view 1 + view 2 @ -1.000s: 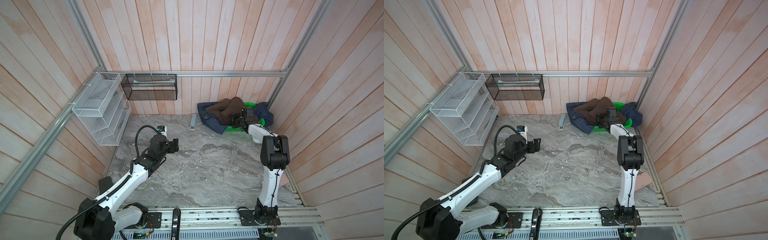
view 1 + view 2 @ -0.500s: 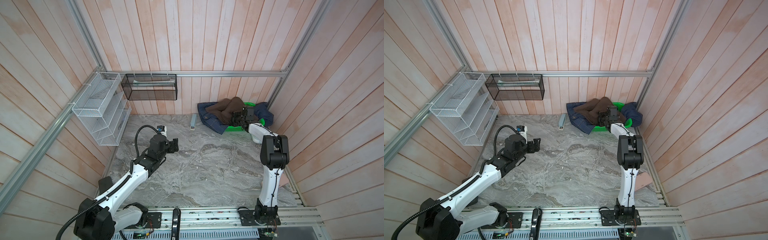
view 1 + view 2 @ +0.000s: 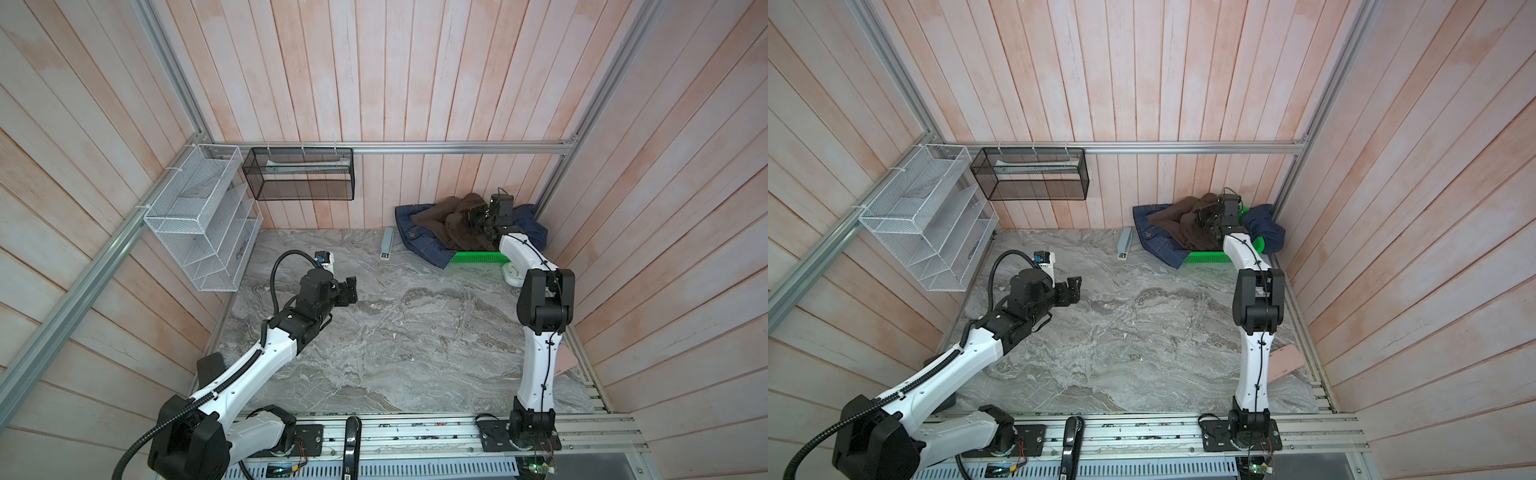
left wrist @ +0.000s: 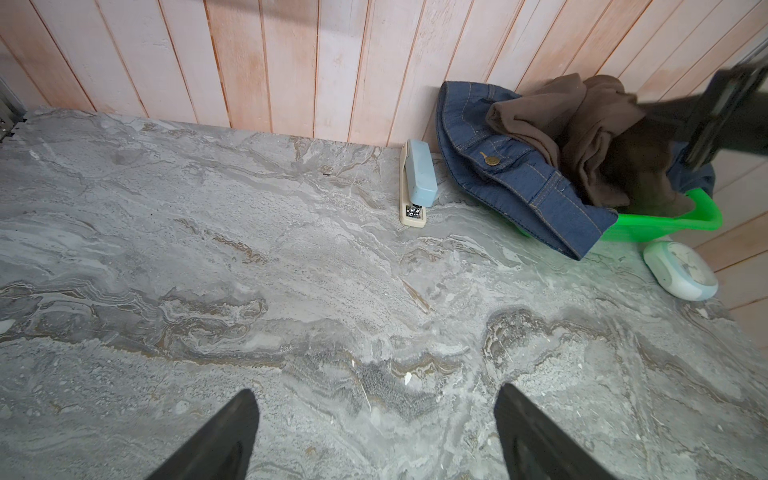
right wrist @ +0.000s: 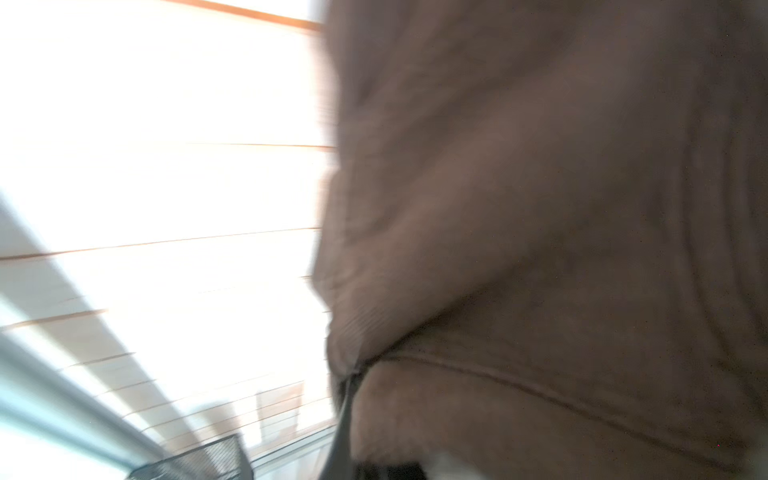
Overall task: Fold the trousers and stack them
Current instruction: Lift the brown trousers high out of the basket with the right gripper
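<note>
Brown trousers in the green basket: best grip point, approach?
Probably pinch a raised fold on top of the brown trousers, coming down from above on the table side. They lie heaped over the denim garment in the green basket against the back wall: folds stand up, the far side is blocked.

The left arm [image 3: 257, 365] and the right arm [image 3: 536, 374] had white shells and black joint blocks. A black ribbed cable [image 3: 274, 268] looped over the left one, and a thin black wire [image 3: 548, 361] followed the right one. The left gripper [image 4: 374, 432] had black pointed fingers [image 4: 220, 440].

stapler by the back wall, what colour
Pale blue stapler, beige base; clearest in left wrist view.
</note>
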{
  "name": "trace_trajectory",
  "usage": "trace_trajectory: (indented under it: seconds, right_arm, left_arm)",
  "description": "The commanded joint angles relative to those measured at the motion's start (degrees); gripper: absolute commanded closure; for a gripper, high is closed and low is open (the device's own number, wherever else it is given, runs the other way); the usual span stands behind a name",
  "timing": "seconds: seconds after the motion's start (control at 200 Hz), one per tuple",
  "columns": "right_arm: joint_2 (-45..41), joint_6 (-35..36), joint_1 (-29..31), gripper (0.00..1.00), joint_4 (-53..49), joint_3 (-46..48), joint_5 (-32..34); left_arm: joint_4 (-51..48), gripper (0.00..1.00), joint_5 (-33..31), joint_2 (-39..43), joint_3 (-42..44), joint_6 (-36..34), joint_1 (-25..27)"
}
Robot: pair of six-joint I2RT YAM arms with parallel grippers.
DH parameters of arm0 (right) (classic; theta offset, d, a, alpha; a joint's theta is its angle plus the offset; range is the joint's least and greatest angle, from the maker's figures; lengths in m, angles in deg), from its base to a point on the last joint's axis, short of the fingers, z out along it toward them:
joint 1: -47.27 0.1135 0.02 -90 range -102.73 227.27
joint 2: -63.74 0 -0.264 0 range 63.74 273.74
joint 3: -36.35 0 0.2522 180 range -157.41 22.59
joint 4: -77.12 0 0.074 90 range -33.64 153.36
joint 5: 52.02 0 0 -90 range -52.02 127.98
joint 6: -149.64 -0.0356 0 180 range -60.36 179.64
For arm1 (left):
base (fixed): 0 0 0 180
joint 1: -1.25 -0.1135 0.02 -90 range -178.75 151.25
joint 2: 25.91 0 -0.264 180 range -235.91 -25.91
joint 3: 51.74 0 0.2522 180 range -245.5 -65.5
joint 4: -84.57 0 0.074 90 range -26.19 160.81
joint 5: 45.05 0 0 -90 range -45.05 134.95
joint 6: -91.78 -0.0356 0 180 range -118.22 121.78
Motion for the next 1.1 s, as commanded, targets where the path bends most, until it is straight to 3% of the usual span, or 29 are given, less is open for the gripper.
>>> trace_trajectory:
  seconds: [0.0, 0.13, 0.195, 0.445, 0.6, 0.695, 0.865, 1.095]
  right_arm:
    - [-3.06, 12.47, 2.11, 1.00, -6.06, -15.05, -1.46]
    - [-2.63, 24.38, 5.87, 1.00, -10.81, -36.17, -1.20]
    - [-4.43, 29.34, 8.35, 1.00, -8.81, -40.96, -0.14]
    - [-19.63, 40.19, 16.98, 1.00, 4.12, -33.98, 3.46]
    - [-21.61, 43.68, 22.44, 1.00, 2.61, -39.49, 5.43]
    - [-24.71, 44.56, 23.74, 1.00, 1.54, -37.25, 5.97]
    - [-30.09, 47.48, 25.32, 1.00, -2.54, -30.49, 6.68]
    - [-32.35, 51.14, 26.74, 1.00, -7.99, -31.22, 7.65]
  left_arm:
    - [0.60, 0.09, -0.50, -0.42, -2.28, -1.08, -0.03]
    - [3.55, 0.09, -0.27, 0.52, -1.80, -1.53, -0.03]
    - [4.86, 0.09, 0.73, 1.07, -1.54, -1.49, 0.06]
    - [14.81, 0.07, 5.09, 5.03, 2.77, -2.96, 2.25]
    - [29.36, 0.06, 8.25, 2.42, 8.71, -6.52, 4.89]
    - [34.58, 0.00, 8.22, -0.61, 8.87, -7.78, 7.69]
    - [45.30, 0.00, 7.67, -5.01, 10.02, -12.46, 12.88]
    - [54.38, 0.00, 11.19, -15.11, 5.85, -18.17, 15.44]
